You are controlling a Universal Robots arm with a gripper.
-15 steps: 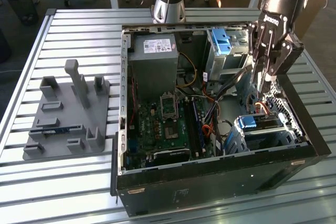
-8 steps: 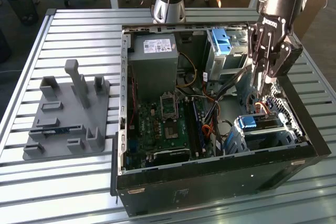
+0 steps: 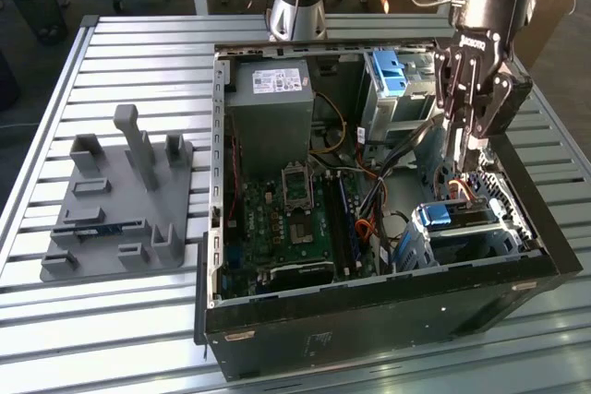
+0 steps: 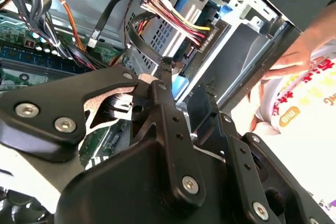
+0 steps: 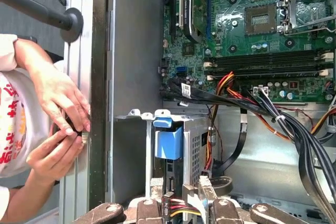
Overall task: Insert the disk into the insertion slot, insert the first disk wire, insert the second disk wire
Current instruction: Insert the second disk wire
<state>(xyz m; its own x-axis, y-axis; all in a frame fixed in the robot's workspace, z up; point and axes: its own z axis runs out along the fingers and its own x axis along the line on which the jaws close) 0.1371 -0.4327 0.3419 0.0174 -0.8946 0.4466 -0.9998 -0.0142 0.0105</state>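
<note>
In the near corner of the case (image 3: 369,320), on the exterior view's right, I see the disk (image 3: 457,219) sitting in the insertion slot (image 3: 499,198). Its blue tab (image 5: 169,141) shows, so that step looks done. Just past it, my pincer (image 3: 459,171) reaches down and looks clamped on a disk wire (image 5: 181,212). I think that wire is not pushed in yet.

blue-tabbed disk (image 5: 168,142), silver perforated insertion slot (image 5: 197,145) (green motherboard (image 5: 252,35), black tool (image 3: 459,168)).
</note>
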